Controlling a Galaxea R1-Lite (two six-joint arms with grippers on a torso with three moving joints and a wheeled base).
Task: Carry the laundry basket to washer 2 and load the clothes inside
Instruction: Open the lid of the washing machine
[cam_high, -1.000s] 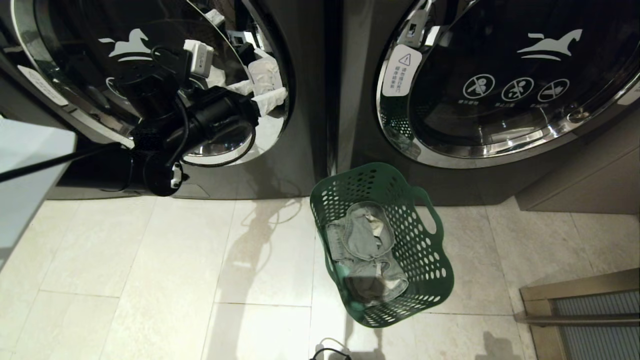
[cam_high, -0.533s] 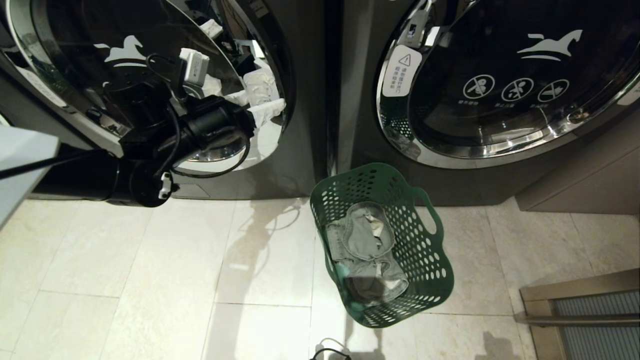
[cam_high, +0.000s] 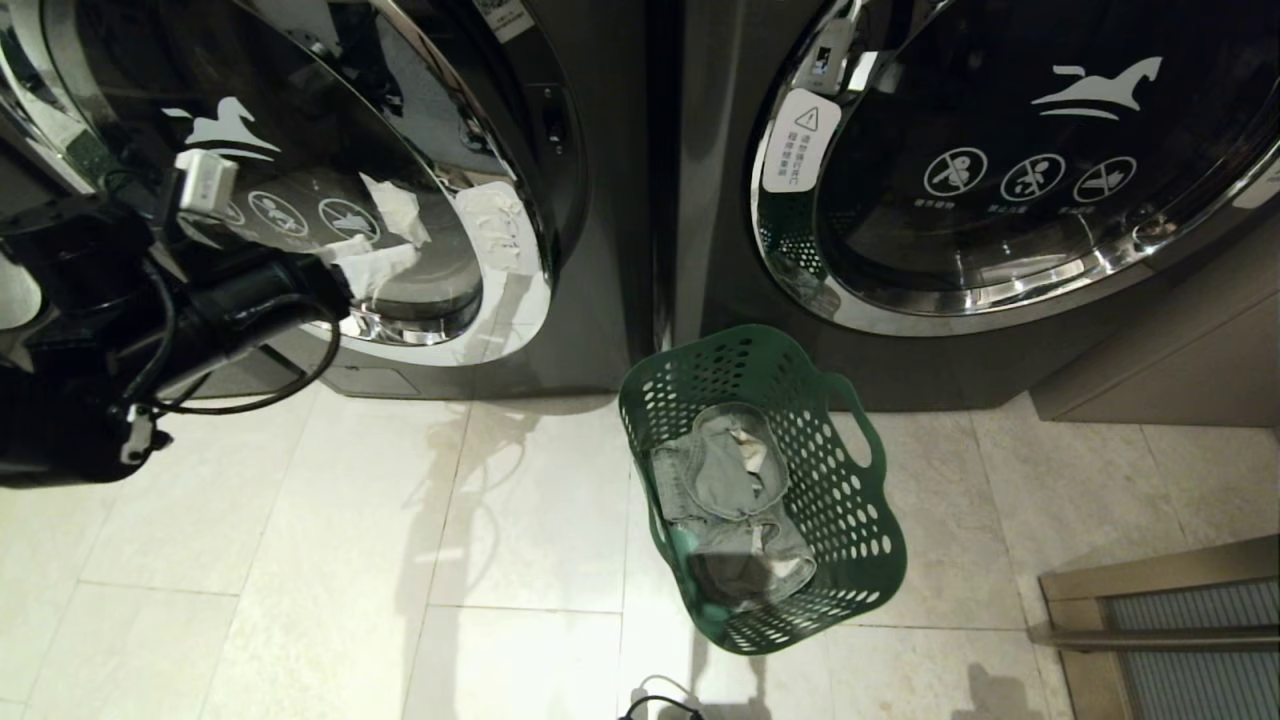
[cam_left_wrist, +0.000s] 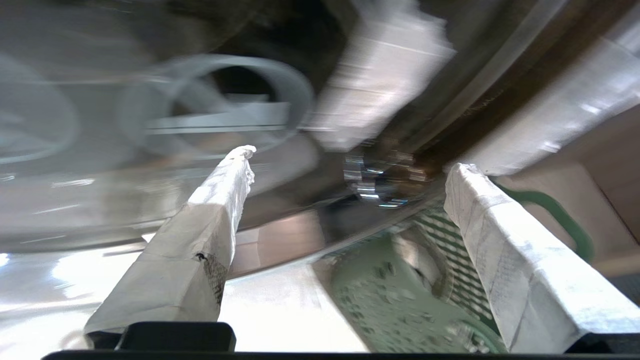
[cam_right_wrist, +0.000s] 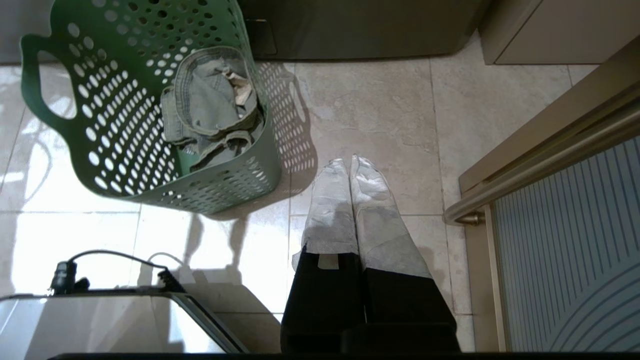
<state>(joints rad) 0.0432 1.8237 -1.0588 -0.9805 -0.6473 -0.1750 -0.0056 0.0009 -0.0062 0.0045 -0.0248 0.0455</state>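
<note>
Head view: basket (cam_high: 850, 520) holding clothes (cam_high: 730, 500)

- You see the left washer door (cam_high: 300, 180) only in part; the head view cuts its top and left side.
- The right washer door (cam_high: 1010, 170) is also cut at the top and right edge.
- The left arm (cam_high: 120, 330) runs out of the picture at the left edge.
- In the left wrist view, the door glass (cam_left_wrist: 150, 110) is blurred, so you cannot read its marks.
- The clothes (cam_high: 730, 500) lie crumpled in the basket (cam_high: 860, 520); you cannot tell how many pieces there are.
</note>
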